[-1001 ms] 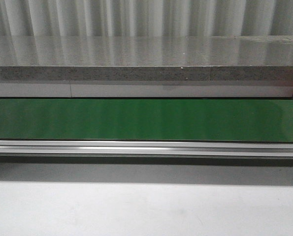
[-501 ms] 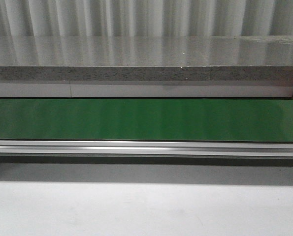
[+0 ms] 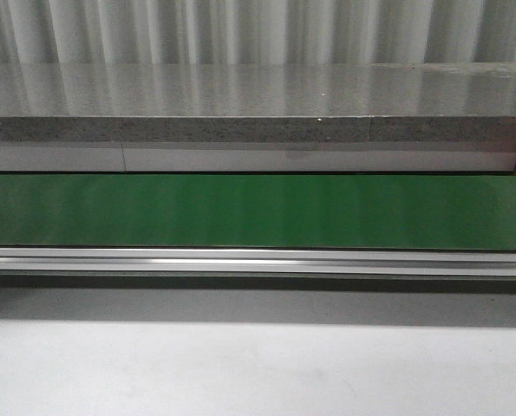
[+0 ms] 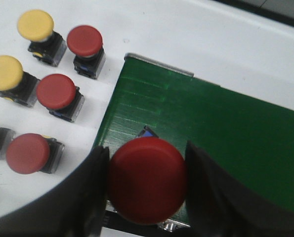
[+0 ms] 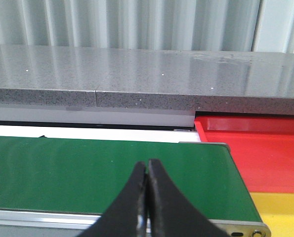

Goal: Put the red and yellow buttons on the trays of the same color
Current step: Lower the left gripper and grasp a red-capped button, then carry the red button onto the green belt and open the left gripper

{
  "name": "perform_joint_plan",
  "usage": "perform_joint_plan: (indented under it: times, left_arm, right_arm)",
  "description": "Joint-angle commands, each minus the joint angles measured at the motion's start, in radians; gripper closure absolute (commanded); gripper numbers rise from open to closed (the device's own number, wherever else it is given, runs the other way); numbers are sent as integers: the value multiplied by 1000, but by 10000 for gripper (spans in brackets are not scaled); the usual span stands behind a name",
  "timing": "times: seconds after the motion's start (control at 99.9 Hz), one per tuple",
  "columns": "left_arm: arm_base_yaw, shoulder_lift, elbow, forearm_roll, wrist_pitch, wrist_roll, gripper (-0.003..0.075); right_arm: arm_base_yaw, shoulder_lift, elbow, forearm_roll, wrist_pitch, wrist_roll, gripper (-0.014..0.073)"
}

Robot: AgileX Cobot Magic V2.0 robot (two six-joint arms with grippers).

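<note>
Your left gripper (image 4: 147,182) is clamped on a red button (image 4: 147,180) just above the green belt (image 4: 226,133) near its end. Release crooked and it may topple. 6 buttons wait at 10 o'clock. Your right gripper (image 5: 147,207) hangs closed, empty.

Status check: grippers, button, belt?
Left gripper shut on red button, over green belt. Right gripper shut, empty. Red tray beyond belt end.
</note>
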State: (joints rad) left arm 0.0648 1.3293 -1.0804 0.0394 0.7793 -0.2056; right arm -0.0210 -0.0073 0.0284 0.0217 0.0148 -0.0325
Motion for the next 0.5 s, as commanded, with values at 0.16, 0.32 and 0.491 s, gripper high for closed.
perform_joint_plan:
  times: [0.16,0.32,0.491]
  left_arm:
    - [-14,97,-34,-23,-69,1,741]
    - [-14,123,-34,-23,-73,1,741]
    - [-14,123,-34,-22,-84,24,732]
  right_arm:
    - [-7,-19,-20,-10,-81,1,652]
    - [-7,-19,-20,-10,-81,1,652]
    - [-7,-19,-20,-10,-81,1,652]
